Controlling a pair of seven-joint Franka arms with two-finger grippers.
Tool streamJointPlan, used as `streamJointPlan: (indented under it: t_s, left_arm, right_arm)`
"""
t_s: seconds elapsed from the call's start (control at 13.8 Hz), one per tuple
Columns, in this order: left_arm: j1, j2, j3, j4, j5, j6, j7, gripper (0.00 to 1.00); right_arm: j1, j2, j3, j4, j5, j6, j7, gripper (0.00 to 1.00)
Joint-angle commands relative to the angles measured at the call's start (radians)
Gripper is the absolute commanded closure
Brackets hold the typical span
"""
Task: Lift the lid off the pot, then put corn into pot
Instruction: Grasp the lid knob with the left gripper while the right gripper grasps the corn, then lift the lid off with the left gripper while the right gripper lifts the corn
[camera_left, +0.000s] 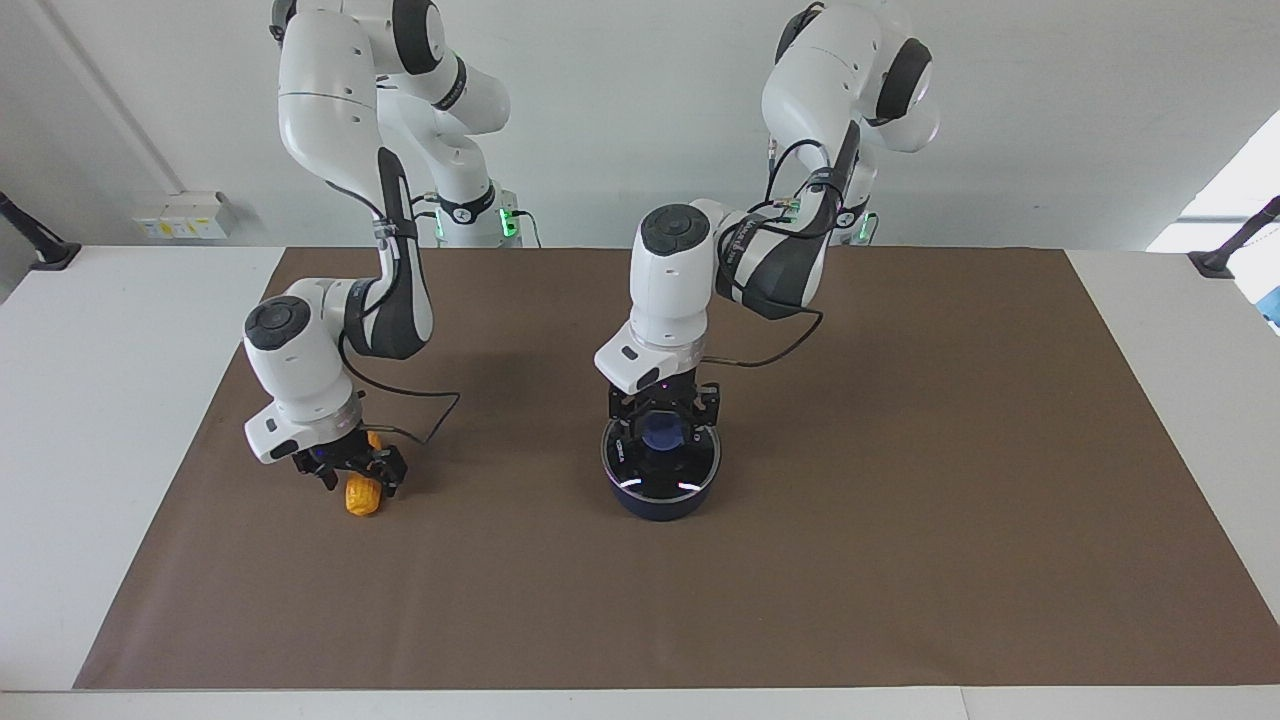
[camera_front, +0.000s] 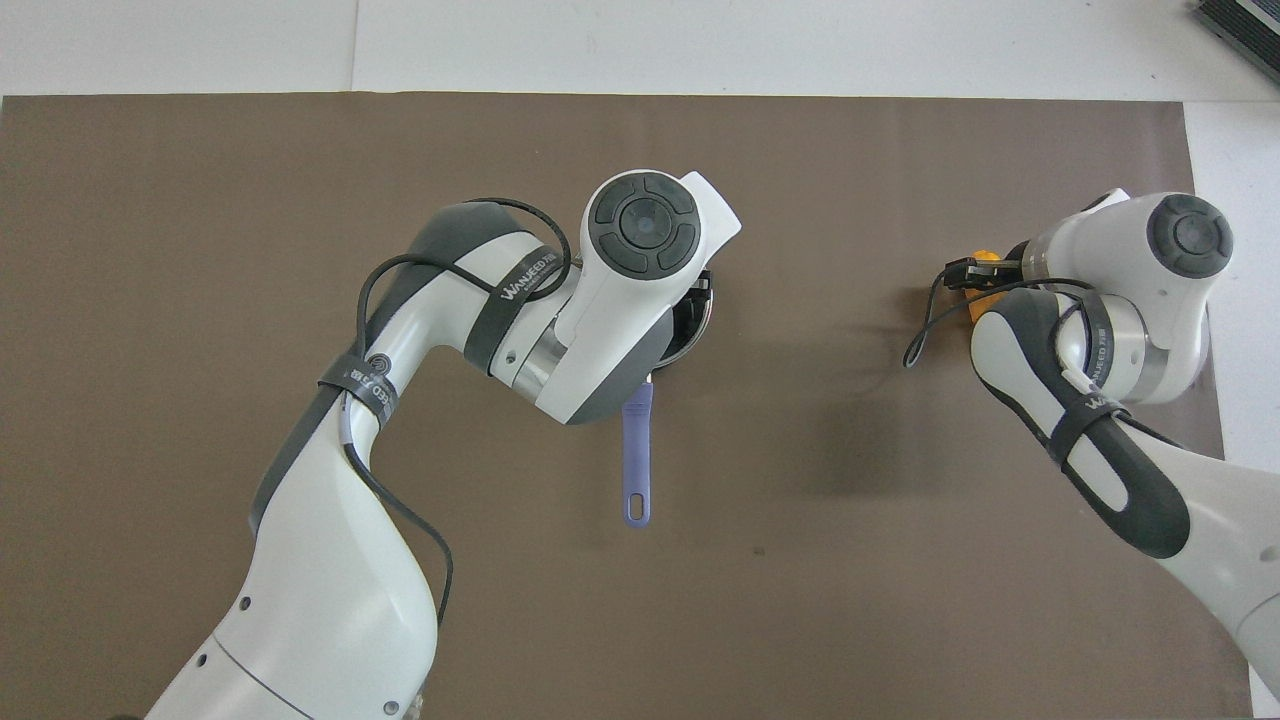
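The navy pot (camera_left: 660, 502) stands mid-table on the brown mat. The clear lid (camera_left: 700, 462) with its blue knob (camera_left: 660, 432) rests on it. My left gripper (camera_left: 660, 425) is down over the lid, right at the knob. In the overhead view the left arm covers most of the pot (camera_front: 700, 322); only its long blue handle (camera_front: 637, 460) shows, pointing toward the robots. The yellow-orange corn (camera_left: 362, 496) lies on the mat toward the right arm's end. My right gripper (camera_left: 357, 474) is low over the corn and straddles it. The overhead view shows only a sliver of corn (camera_front: 986, 263).
The brown mat (camera_left: 900, 500) covers most of the white table (camera_left: 100, 400). Black clamp stands (camera_left: 40, 245) sit at the table's corners nearest the robots. A cable (camera_left: 420, 420) loops from the right wrist above the mat.
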Motion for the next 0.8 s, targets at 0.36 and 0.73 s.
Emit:
streamJointPlan:
  t_s: [0.36, 0.73]
  left_arm:
    - [-0.013, -0.014, 0.013, 0.029, 0.011, -0.044, -0.059, 0.86]
    - [-0.003, -0.116, 0.015, -0.017, 0.019, -0.061, -0.058, 0.98]
  right_arm:
    - [-0.011, -0.031, 0.008, 0.035, -0.006, -0.042, 0.002, 1.0]
    - [0.004, -0.107, 0.018, 0.047, 0.008, -0.131, 0.245, 1.0]
